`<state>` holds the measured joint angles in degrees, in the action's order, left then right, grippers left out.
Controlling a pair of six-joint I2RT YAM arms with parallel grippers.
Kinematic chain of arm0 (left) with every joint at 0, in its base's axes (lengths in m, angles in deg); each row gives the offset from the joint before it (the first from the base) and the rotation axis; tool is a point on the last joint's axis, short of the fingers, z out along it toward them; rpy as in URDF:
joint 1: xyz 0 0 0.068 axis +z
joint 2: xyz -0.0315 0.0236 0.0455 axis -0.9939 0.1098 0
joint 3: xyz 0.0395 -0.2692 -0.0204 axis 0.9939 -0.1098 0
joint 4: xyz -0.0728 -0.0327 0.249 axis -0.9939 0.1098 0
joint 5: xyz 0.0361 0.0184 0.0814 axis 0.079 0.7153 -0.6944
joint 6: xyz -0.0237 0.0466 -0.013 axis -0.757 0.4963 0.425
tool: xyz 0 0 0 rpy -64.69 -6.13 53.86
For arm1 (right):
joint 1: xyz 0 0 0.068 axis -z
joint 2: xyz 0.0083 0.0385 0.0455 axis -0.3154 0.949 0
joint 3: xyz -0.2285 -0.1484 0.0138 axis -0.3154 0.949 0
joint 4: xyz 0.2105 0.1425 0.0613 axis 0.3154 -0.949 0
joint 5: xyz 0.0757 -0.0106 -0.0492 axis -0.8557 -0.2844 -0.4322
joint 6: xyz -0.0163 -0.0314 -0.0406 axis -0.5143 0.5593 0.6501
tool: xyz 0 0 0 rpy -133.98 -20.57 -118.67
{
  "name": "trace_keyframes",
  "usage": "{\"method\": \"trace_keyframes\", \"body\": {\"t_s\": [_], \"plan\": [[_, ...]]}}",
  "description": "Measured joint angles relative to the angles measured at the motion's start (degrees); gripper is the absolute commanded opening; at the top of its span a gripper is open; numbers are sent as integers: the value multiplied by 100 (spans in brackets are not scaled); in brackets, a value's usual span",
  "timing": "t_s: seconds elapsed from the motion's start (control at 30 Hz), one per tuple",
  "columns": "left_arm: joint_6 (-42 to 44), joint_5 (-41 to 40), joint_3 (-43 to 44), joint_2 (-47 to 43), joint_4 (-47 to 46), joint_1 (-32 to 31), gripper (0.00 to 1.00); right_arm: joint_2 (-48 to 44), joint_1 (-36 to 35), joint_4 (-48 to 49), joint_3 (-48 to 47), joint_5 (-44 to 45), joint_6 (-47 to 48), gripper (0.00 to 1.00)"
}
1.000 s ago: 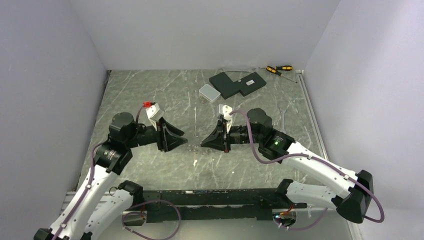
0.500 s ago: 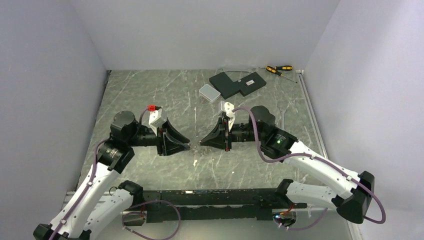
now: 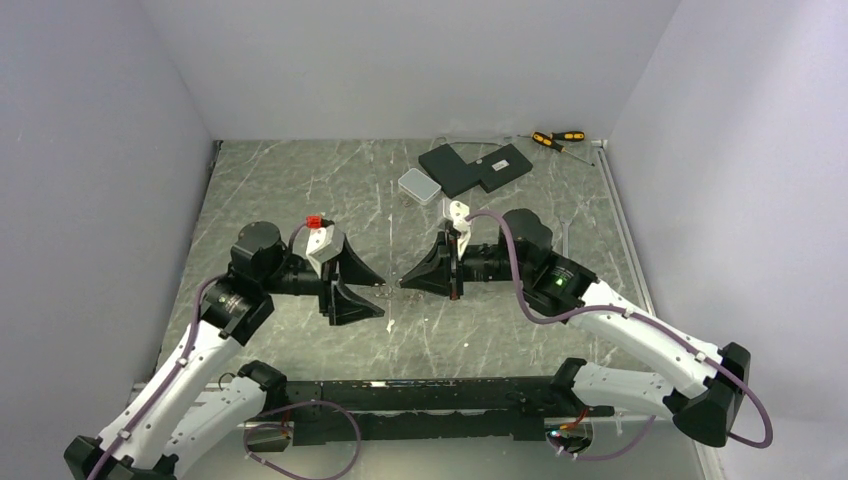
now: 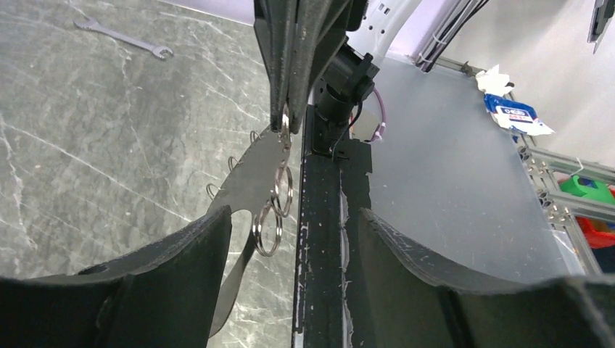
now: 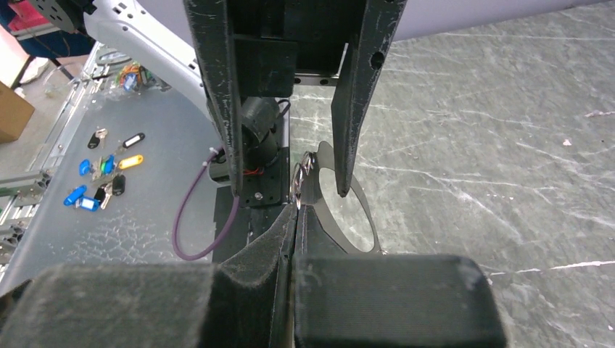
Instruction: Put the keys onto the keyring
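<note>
The right claw (image 4: 284, 127) is pinched shut on the top end of the keyring (image 4: 250, 170), holding it above the table (image 4: 109, 145) in the gap between the two arms. In the left wrist view the ring hangs down and slants towards the camera. A few small silvery split rings show there along its edge just under the right claw's tips, and the keys lie apart on the side shelf in the right wrist view, not threaded on. The left claw (image 3: 382, 298) stands wide open with nothing in it. One finger sits on each side of the hanging ring and the lower end of the ring lies close to one finger's inner face, though contact cannot be made out. The ring looks like thin, stiff metal, light and a little springy, with a smooth surface that would probably slip or twist in soft pads if taken by its edge. A likely better hold is flat across the band near its free lower end, well away from the right claw's pinch. The split rings are tiny and loose, so they will probably swing at any nudge.
</note>
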<state>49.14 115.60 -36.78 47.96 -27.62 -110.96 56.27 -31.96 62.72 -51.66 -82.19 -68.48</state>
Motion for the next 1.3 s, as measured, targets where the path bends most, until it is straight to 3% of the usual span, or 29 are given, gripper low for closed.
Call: {"method": "trace_keyframes", "body": {"t_s": [0.57,0.73,0.83,1.1,1.3], "plan": [[267,35,251,114,-68,-9,43,343,0,-317,-262,-514,79,0],[275,48,251,197,-39,-11,8,352,0,-396,-317,-522,125,0],[356,101,256,210,26,-33,0,363,15,-466,-339,-505,199,0],[315,140,319,372,175,-37,0,385,17,-577,-361,-428,291,0],[-286,-39,599,892,483,-37,0,404,50,-881,-417,-39,651,0]]}}
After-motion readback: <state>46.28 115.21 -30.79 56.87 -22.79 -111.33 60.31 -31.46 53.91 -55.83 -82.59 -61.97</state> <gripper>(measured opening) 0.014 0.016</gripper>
